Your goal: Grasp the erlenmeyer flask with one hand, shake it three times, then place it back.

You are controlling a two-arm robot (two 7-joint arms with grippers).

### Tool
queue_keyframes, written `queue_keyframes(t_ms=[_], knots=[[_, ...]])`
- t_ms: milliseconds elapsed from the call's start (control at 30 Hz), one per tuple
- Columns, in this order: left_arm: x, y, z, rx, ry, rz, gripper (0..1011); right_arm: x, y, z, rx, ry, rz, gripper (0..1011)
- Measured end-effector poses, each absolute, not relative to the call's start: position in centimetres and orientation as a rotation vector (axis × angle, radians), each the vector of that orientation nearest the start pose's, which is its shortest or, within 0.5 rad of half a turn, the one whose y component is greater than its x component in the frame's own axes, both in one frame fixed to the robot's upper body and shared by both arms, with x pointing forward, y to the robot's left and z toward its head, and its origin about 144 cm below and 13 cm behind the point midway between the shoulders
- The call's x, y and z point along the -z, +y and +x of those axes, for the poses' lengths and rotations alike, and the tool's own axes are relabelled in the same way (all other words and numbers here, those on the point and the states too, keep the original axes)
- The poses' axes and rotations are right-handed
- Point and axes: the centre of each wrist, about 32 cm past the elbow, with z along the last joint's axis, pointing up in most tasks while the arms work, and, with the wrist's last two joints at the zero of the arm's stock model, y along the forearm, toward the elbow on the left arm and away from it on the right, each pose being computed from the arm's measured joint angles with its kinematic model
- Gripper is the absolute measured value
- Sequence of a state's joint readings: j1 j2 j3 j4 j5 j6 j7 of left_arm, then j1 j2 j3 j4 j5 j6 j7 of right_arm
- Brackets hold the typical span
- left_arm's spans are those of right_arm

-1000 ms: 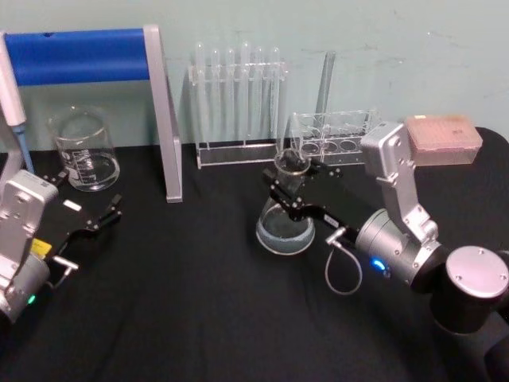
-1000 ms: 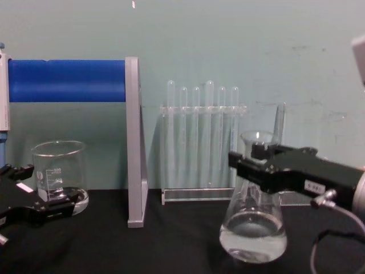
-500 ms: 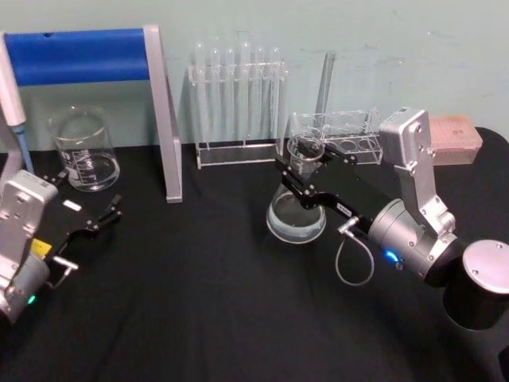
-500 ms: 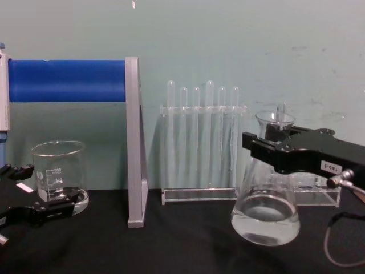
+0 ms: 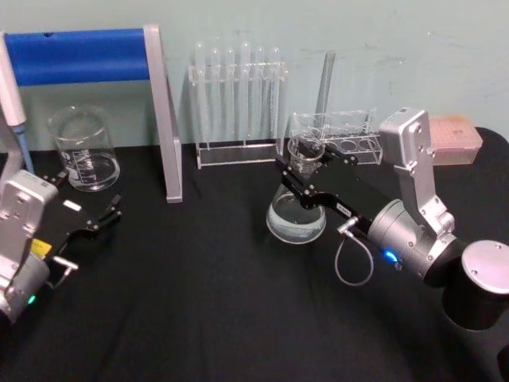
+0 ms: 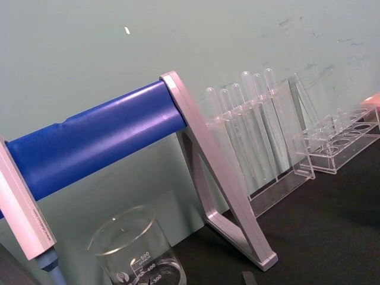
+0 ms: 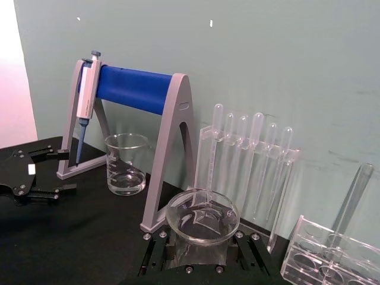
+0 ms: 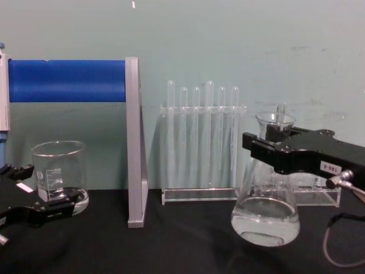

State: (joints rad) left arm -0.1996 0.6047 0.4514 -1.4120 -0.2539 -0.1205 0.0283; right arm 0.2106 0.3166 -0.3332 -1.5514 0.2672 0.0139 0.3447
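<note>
The erlenmeyer flask (image 5: 297, 215) (image 8: 266, 214) (image 7: 202, 219) is clear glass with some clear liquid in its wide base. It hangs upright a little above the black table, right of centre. My right gripper (image 5: 296, 179) (image 8: 263, 149) (image 7: 200, 252) is shut on its narrow neck, just under the flared lip. The right arm reaches in from the right. My left gripper (image 5: 86, 208) (image 8: 34, 197) rests open at the table's left side, near the beaker, holding nothing.
A glass beaker (image 5: 83, 150) stands at the back left under a blue-barred pipette stand (image 5: 163, 111). A rack of test tubes (image 5: 238, 99) stands at the back centre. Behind the flask sit a clear tube holder (image 5: 342, 131) and a pink tip box (image 5: 455, 139).
Since a second ago my right gripper lifted the flask and carried it slightly right. In the last half second it has barely moved. The left arm stays still.
</note>
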Motion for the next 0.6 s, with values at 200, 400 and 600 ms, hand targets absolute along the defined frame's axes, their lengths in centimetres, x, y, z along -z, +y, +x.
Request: queue_keyframes(t_ms=[200,400,600], knots=[[-114.0,31.0,48.9,-1.248,-0.285,0.304,1001,-118.9,-21.7,50.1,0.897,-0.117,-0.031,449],[-114.0,31.0,48.9,-1.248,-0.285,0.304,1001,-118.8,-20.8,49.6,0.842,-0.117,-0.032,449],[-114.0,31.0,48.9,-1.248,-0.285,0.304,1001,-118.7,-19.8,48.9,0.77,-0.111,-0.029,449]])
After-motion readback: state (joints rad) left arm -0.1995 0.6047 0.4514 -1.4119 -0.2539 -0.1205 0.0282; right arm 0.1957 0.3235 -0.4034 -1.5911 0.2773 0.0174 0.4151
